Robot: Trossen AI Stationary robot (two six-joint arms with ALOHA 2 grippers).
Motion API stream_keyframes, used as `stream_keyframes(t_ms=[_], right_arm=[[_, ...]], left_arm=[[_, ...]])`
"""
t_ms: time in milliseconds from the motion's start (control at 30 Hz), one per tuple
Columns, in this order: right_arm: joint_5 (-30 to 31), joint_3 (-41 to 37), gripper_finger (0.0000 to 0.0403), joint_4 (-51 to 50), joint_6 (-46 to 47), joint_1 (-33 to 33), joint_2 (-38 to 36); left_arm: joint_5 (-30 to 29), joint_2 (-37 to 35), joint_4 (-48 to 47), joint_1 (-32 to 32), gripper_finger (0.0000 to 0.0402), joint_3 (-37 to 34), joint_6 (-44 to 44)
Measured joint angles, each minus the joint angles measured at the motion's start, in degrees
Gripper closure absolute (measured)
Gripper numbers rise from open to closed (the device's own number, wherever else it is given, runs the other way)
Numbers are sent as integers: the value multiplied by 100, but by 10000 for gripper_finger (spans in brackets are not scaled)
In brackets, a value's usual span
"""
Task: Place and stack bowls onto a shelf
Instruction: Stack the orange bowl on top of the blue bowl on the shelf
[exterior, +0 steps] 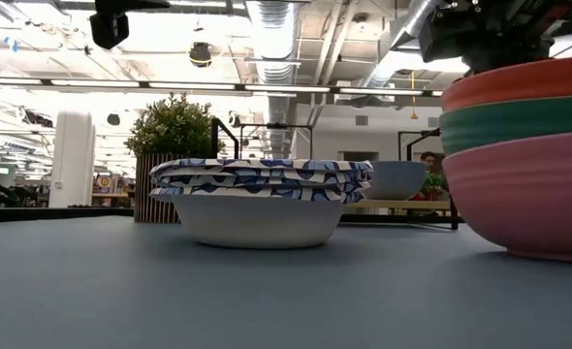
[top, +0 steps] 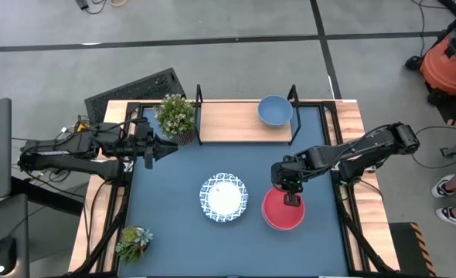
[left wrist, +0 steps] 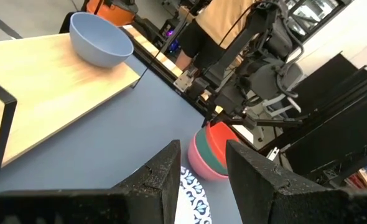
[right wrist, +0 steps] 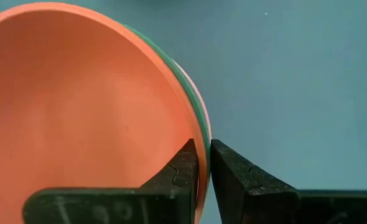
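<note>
A stack of bowls [top: 284, 210] stands at the right of the blue tabletop: orange on top, teal under it, pink at the bottom [exterior: 524, 155]. My right gripper [top: 290, 199] is over it, its jaws part open around the orange bowl's rim [right wrist: 203, 149]. Three white bowls with blue patterned rims [top: 223, 197] sit stacked in the middle [exterior: 260, 199]. A light blue bowl [top: 274, 110] stands on the wooden shelf [top: 228, 122] at the back. My left gripper [top: 154, 147] waits open and empty at the left [left wrist: 202, 168].
A potted plant [top: 175, 116] stands by the shelf's left end, close to the left gripper. A small plant [top: 134, 241] sits at the front left corner. A person's shoes [top: 447, 199] show beyond the table's right edge.
</note>
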Motion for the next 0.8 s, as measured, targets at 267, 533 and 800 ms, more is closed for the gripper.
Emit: stream_keyframes(t_ms=[267,533,800], right_arm=[[-119,0,348,-17,2,0,1],[-249,0,338,22,69,0,0],[-271,-2,337,17,91,0,0]], left_arm=[[2,1,3,-2,289,0,-8],[2,1,7,0,289,0,-15],[3,-1,14,0,289,0,-14]])
